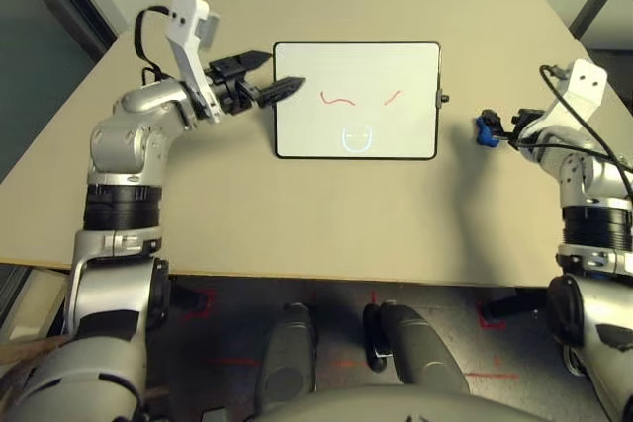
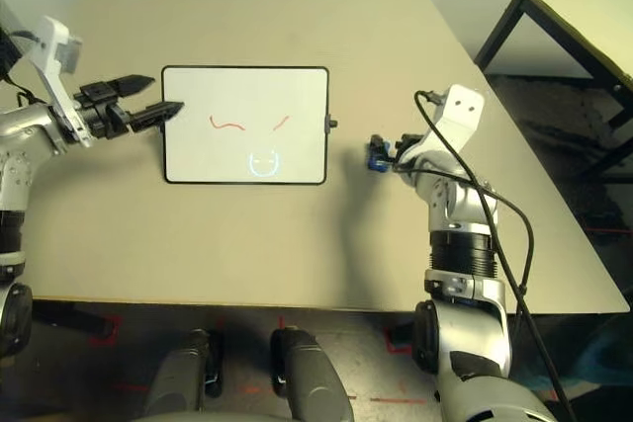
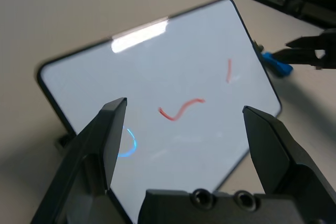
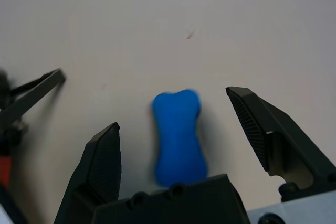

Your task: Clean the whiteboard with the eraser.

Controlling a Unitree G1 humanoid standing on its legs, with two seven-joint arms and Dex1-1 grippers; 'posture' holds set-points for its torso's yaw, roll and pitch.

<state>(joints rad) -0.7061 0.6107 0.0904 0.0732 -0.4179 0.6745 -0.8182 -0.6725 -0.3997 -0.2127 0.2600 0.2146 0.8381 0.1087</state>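
Left eye view: the whiteboard stands near the middle of the tan table, its long sides running across the robot's front. Two red squiggles sit on its upper half and a faint blue circular mark near its nearer edge; a small black knob projects from its right side. The left gripper is held above the table at the board's left edge, pointing toward the board, its two black fingers apart and empty; the lower fingertip overlaps the board's frame in this view, though contact cannot be confirmed. In the left wrist view the spread fingers frame the board's surface with nothing between them. The eraser, a small blue block, lies on the table well to the right of the board, clear of the knob. The right gripper is at the eraser. In the right wrist view its fingers stand wide apart on either side of the eraser, which lies on the table between them; neither finger is seen touching it. A dark edge of the board's frame shows at the side of that view.
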